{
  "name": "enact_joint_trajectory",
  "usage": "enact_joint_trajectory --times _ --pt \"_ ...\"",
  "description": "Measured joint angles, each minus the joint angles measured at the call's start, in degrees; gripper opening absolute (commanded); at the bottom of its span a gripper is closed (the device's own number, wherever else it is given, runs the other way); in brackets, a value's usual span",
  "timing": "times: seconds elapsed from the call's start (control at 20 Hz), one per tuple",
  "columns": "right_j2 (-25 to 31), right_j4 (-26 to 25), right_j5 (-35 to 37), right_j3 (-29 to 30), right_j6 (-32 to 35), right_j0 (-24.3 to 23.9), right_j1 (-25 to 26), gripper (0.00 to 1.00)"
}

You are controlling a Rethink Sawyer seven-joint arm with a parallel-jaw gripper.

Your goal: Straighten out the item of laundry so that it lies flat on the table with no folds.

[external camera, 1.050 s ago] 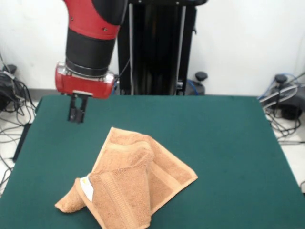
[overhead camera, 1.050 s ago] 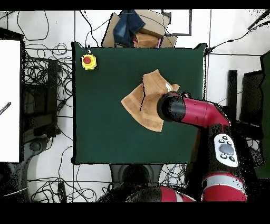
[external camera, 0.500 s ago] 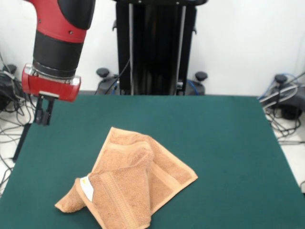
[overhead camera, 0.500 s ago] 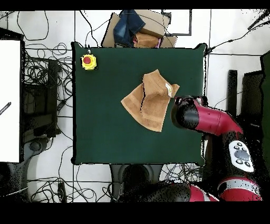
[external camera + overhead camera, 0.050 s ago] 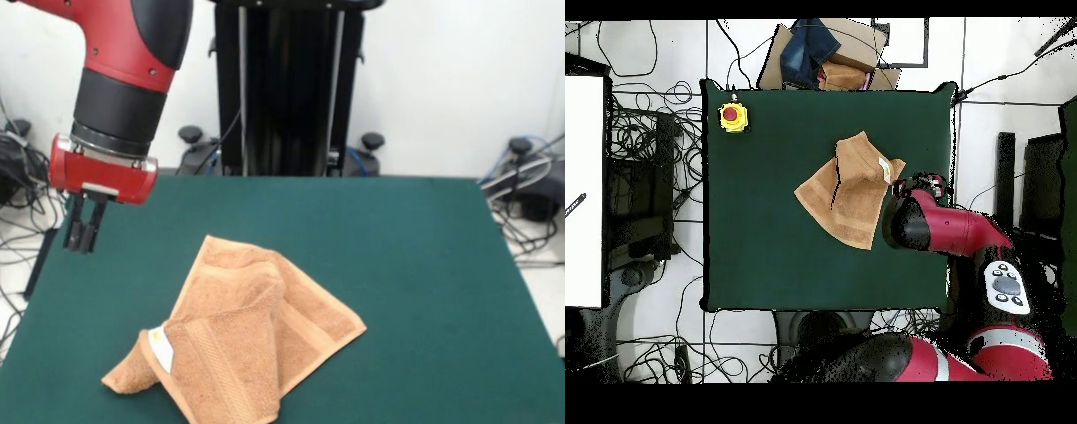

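Note:
The item of laundry (image 5: 252, 331), a tan-orange terry towel, lies crumpled on the green table (image 5: 424, 265) toward its near left, with several folds overlapping. One end is rolled under beside a small white label (image 5: 161, 350). In the overhead view the towel (image 5: 847, 190) sits right of the table's (image 5: 765, 240) middle. My gripper (image 5: 81, 237) hangs over the table's left edge, up and to the left of the towel and well apart from it. Its dark fingers stand close together, shut, and hold nothing. From overhead the gripper shows just past the arm's black wrist.
A yellow box with a red button (image 5: 732, 116) sits on one table corner. A cardboard box with blue cloth (image 5: 827, 55) lies just off the table edge. Cables (image 5: 650, 150) crowd the floor around the table. The black column (image 5: 287, 88) rises behind the far edge.
In the front view the gripper swung left from above the table to its left edge, then dropped slightly. The towel has not moved.

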Motion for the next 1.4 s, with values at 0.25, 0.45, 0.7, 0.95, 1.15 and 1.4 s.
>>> enact_joint_trajectory --times 0.25,0.45,0.7,0.95,1.15,1.4 --pt "0.0 -0.05 -0.2 -0.01 0.0 0.03 1.07 0.0" --pt "-0.02 0.07 -0.12 -0.25 0.0 0.07 2.31 0.0" --pt "-0.3 1.23 2.95 -1.98 0.0 1.89 4.83 0.0" --pt "-0.3 2.16 4.91 -3.71 0.0 3.75 7.53 0.0" --pt "-0.34 3.09 4.98 -4.42 0.0 5.29 9.19 0.0" --pt "-0.32 3.8 4.99 -4.65 0.0 6.3 10.11 0.0"
